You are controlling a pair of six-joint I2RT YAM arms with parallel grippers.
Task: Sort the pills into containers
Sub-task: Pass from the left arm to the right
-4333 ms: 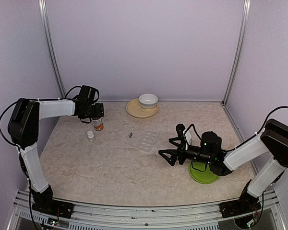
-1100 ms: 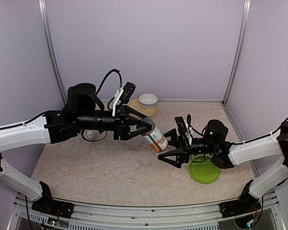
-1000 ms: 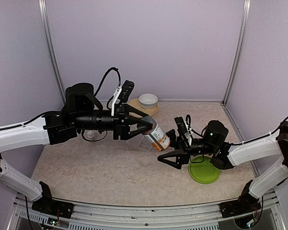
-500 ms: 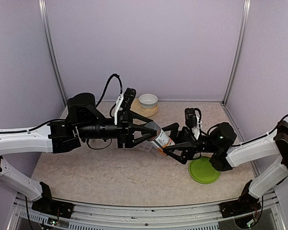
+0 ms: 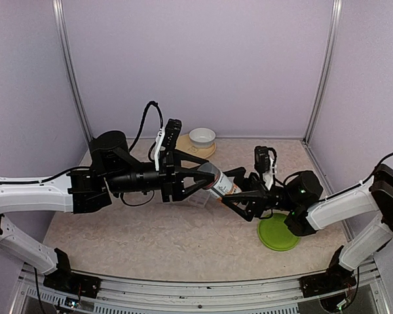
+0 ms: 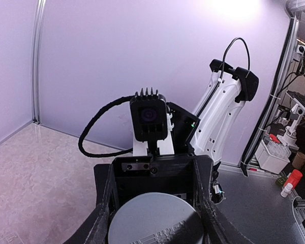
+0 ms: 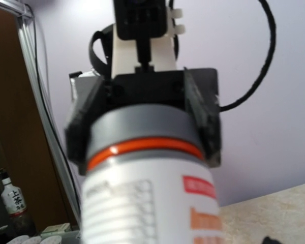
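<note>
Left end effector clenched on the grey cap of the pill bottle, above the desk; I see right end effector spread around its base, clear pill box beneath, mostly hidden

bottle: white label with red and orange blocks and thin grey grid print
cap: grey, orange ring right under it
left gripper: black
right gripper: black
left arm: white shells, black joints
right arm: same white and black
plate: bright green, plain
bowl: white
tan plate: tan, sits under the bowl
counter: beige, faint marbled veining
walls: pale lilac, no pattern
corner posts: silver
</note>
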